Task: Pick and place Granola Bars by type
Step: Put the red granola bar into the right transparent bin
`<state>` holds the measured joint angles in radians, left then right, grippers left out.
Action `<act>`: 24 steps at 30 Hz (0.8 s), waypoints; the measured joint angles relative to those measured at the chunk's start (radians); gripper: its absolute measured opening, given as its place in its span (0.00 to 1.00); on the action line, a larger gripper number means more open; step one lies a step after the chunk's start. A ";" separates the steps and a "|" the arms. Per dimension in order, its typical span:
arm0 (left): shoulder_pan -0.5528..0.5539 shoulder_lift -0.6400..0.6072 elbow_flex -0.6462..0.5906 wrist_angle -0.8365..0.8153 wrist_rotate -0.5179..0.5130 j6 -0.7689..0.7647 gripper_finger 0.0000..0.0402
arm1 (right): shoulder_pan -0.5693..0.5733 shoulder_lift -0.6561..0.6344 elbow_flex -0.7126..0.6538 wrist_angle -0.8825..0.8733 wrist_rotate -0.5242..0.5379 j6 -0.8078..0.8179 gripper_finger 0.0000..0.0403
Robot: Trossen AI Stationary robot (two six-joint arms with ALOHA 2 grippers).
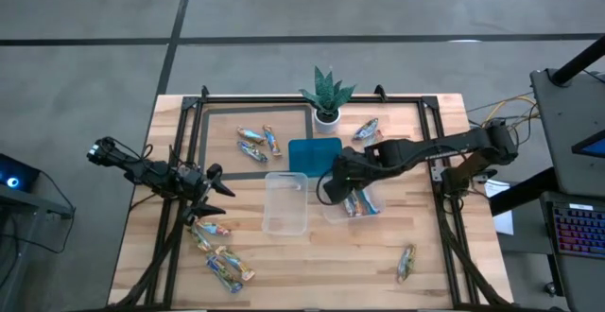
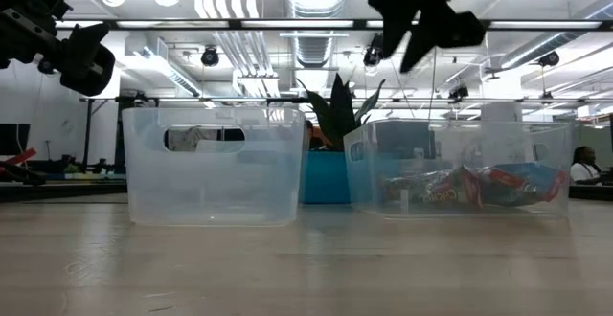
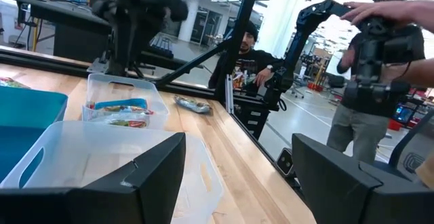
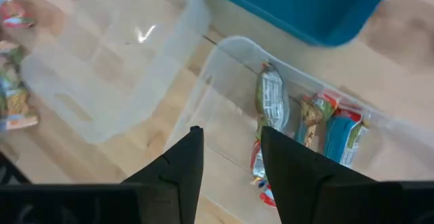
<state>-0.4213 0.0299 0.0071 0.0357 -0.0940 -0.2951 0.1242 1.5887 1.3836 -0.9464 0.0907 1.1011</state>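
Granola bars in shiny wrappers lie in groups on the wooden table: three far left of centre (image 1: 255,142), one by the plant (image 1: 367,130), several near the left front (image 1: 219,253), one at the right front (image 1: 406,260). Several more lie on the bottom of the right clear tub (image 1: 357,204) (image 4: 271,102). My right gripper (image 4: 230,139) hangs open above that tub's left part (image 2: 421,19), fingers slanting down, with nothing between them. My left gripper (image 3: 237,183) waits open and level at the table's left (image 1: 213,194).
An empty clear tub (image 1: 285,201) stands left of the filled one. A teal tray (image 1: 315,156) sits just behind both, and a small potted plant (image 1: 326,99) stands at the far edge. A black frame (image 1: 203,113) borders the table. People stand beyond the table (image 3: 380,68).
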 joint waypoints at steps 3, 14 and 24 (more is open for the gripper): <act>0.000 0.000 0.000 0.000 0.000 0.000 0.62 | 0.000 0.000 0.057 -0.004 0.000 -0.063 0.33; 0.000 0.000 0.000 0.000 0.000 0.000 0.62 | 0.000 0.000 0.192 -0.052 -0.015 -0.303 0.32; 0.000 0.000 0.000 0.000 0.000 0.000 0.62 | -0.002 0.002 0.247 -0.118 -0.064 -0.620 0.31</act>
<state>-0.4213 0.0299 0.0071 0.0358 -0.0940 -0.2952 0.1227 1.5902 1.6309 -1.0639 0.0265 0.4815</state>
